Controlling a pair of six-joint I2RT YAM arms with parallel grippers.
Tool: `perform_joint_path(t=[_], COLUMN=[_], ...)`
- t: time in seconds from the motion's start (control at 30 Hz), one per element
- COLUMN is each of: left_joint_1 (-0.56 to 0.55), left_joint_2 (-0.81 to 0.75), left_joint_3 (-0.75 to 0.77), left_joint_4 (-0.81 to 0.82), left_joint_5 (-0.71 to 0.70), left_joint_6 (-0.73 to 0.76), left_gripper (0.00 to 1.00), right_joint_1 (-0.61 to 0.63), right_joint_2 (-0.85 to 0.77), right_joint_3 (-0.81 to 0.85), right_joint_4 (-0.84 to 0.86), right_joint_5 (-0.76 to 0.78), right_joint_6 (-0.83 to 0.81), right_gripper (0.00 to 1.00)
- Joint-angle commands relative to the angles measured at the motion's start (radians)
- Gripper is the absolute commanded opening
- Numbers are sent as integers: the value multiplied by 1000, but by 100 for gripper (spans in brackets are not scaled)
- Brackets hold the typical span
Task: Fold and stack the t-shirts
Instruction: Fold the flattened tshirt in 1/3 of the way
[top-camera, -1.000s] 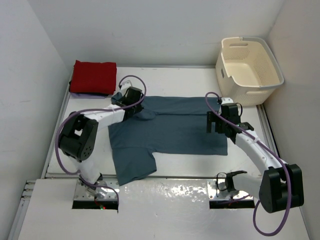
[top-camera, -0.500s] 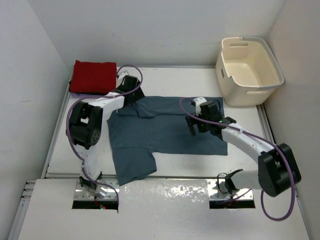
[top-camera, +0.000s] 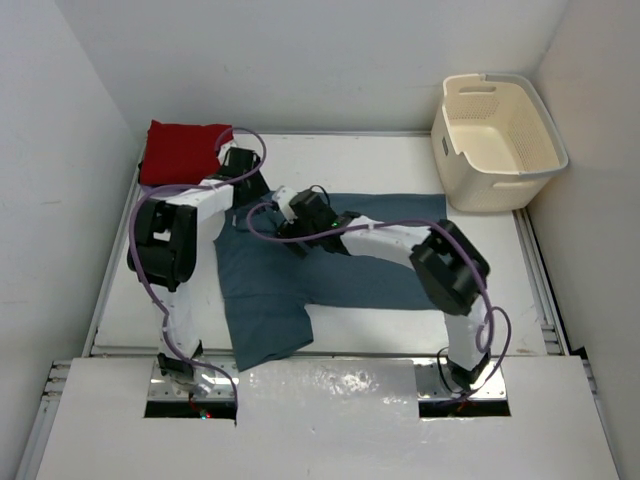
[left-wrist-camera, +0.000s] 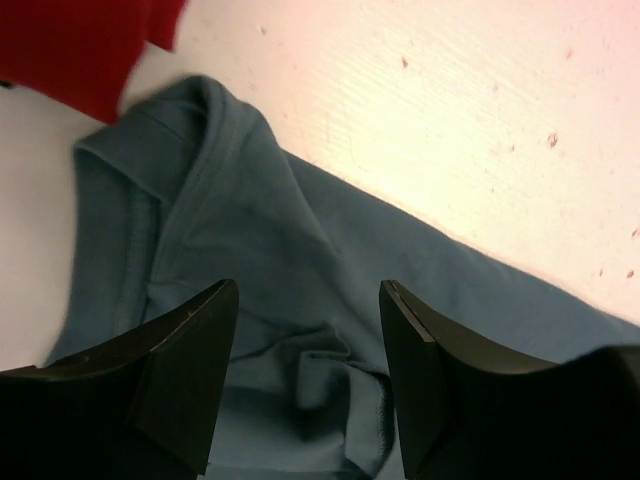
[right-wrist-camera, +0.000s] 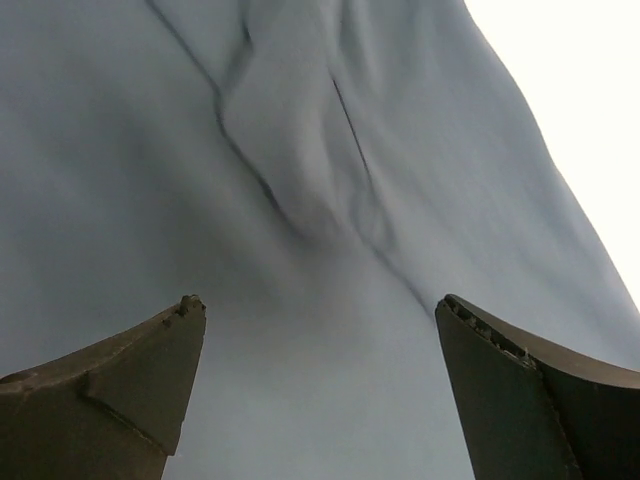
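Left gripper (left-wrist-camera: 307, 300) parted over the teal t-shirt (left-wrist-camera: 270, 230) at its collar, folded red t-shirt (left-wrist-camera: 70, 40) just beyond its fingertips, right gripper (right-wrist-camera: 320, 315) spread wide above rumpled teal cloth directly beneath it

Overhead; both wrists close over t-shirt (top-camera: 350, 282)

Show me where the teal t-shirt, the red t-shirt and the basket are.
teal t-shirt (top-camera: 362, 276), top external view, body middle.
red t-shirt (top-camera: 176, 151), top external view, folded top.
basket (top-camera: 490, 195), top external view, near wall.
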Motion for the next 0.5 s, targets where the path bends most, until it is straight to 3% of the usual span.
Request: perform_joint_path(t=[0.0, 0.23, 0.33, 0.37, 0.43, 0.47], left_joint_1=[-2, -2, -2, -2, -2, -2], left_joint_2=[27, 75, 89, 92, 93, 90], left_joint_3=[25, 23, 23, 23, 23, 23], left_joint_4=[50, 86, 98, 101, 115, 118], left_joint_5=[99, 169, 195, 201, 215, 221], left_joint_6=[11, 9, 8, 8, 8, 6], left_gripper=[56, 52, 43, 35, 30, 19], right_joint_1=[1, 7, 7, 7, 9, 9], right_joint_2=[80, 236, 267, 276, 295, 308], right_joint_3=[110, 239, 242, 245, 271, 279], right_joint_4=[86, 100, 152, 167, 169, 172], right_joint_5=[11, -42, -41, -33, -7, 22], right_joint_6=[14, -24, -40, -52, -57, -63], right_gripper=[93, 84, 83, 80, 71, 66])
